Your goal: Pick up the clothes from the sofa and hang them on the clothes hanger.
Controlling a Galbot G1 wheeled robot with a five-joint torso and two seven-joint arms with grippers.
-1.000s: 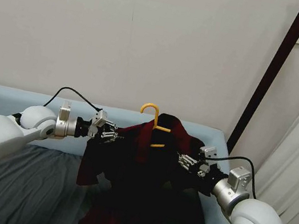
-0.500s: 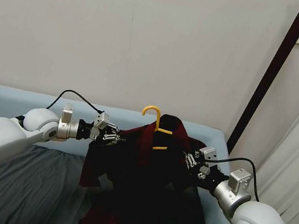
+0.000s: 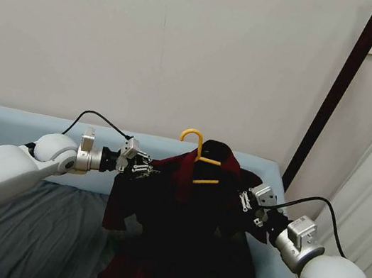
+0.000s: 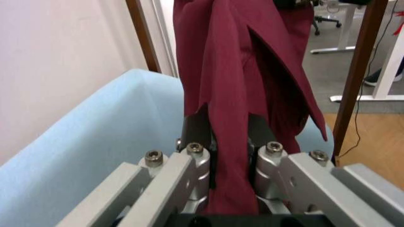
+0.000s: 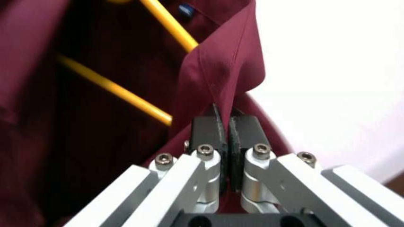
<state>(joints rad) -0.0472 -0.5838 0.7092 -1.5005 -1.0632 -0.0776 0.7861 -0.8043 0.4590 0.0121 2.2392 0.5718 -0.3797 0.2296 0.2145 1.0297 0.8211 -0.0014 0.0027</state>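
- Mid-frame, left gripper (image 3: 139,167) and right gripper (image 3: 247,199) each clamp a shoulder of the red shirt (image 3: 167,204).
- Likely to keep it spread across the yellow hanger (image 3: 209,161).

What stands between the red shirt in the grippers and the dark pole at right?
Nothing visible. The left gripper and right gripper are shut on the red shirt, on its yellow hanger, above the sofa; the gap to the dark pole looks free.

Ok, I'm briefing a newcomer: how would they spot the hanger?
Above the pale blue sofa, a dark red shirt is held up between the left gripper and the right gripper. The hanger sits inside its collar: the only yellow thing, its hook poking out above.
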